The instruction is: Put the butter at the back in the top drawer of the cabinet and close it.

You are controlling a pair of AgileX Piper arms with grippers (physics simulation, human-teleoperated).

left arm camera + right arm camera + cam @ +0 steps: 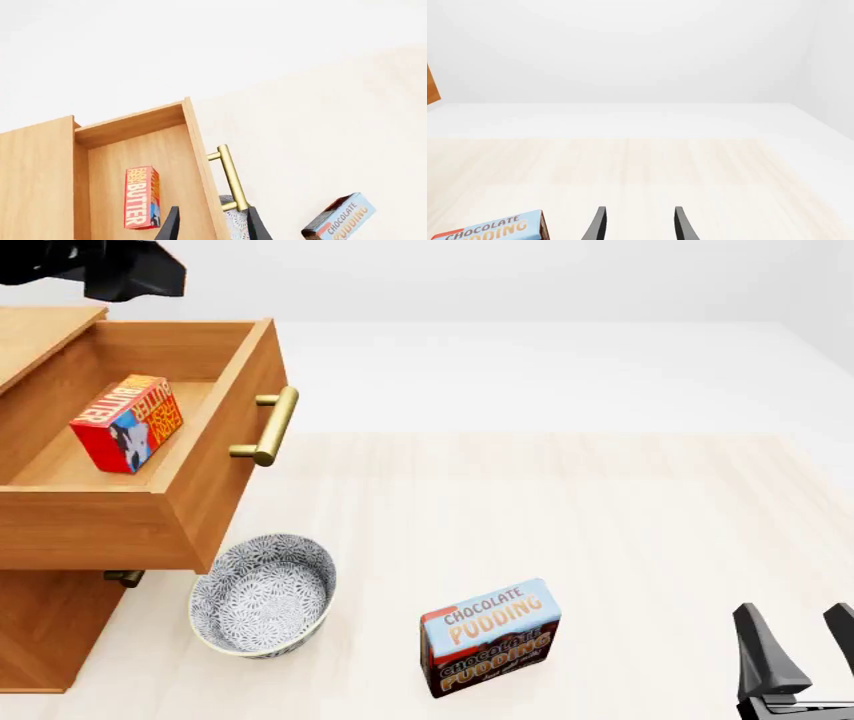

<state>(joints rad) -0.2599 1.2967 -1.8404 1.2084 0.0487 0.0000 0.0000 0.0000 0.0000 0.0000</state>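
The butter point(126, 423), a small red box with yellow-orange lettering and a blue edge, lies inside the pulled-out top drawer point(200, 505) of the cabinet point(40, 640), below the left gripper point(212, 225), whose fingers are spread and empty. The right gripper point(798, 640), also spread and empty, hangs well apart from it.

Bright, even, diffuse light in all three views; no glare; pale backdrop near washed out, blending into tabletop point(641, 520) far edge; shadows faint and soft, darkest under top drawer point(147, 530) and inside bowl point(262, 596); renders sharp throughout; no blur; no visible edge distortion.
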